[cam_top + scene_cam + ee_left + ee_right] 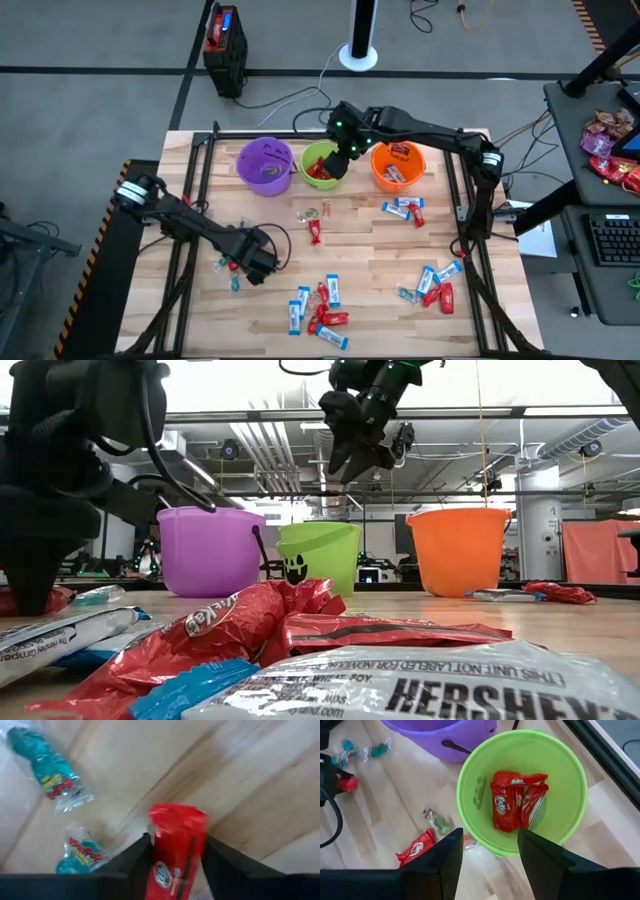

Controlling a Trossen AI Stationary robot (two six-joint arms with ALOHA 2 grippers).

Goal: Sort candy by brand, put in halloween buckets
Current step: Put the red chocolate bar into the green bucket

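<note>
Left tool [175, 865] low over the near-left part of the wooden desk [360, 250], fingers set either side of a red-wrapped candy [177, 845] that lies flat on the boards; not clear whether clamped on it or merely straddling it. Two small teal twisted candies [47, 767] close beside, apart from the red piece. Right tool [487, 865] hanging directly above the lime green bucket [570, 785], fingers partly open and holding nothing. Several red-wrapped pieces [515, 800] already lying in that bucket's bottom. Purple bucket [265, 162] to one side of the green one and orange bucket [398, 165] to the other, all three in a row along the far edge of the desk, the orange one showing wrappers inside. More candy scattered loose: a mixed red and blue-and-white cluster [318, 305] near the front centre, another [432, 285] toward the front right, a few pieces [405, 208] just in front of the orange bucket, and a lone red one [316, 232] in the middle. Step in hand, by the look of it: right side just finished a drop into green, left side taking up a red piece. Next move likely calls for a firm closing on that wrapper, a lift clear of the teal sweets, then a carry across to the green bucket, with the right arm needing to clear out from above it first.
</note>
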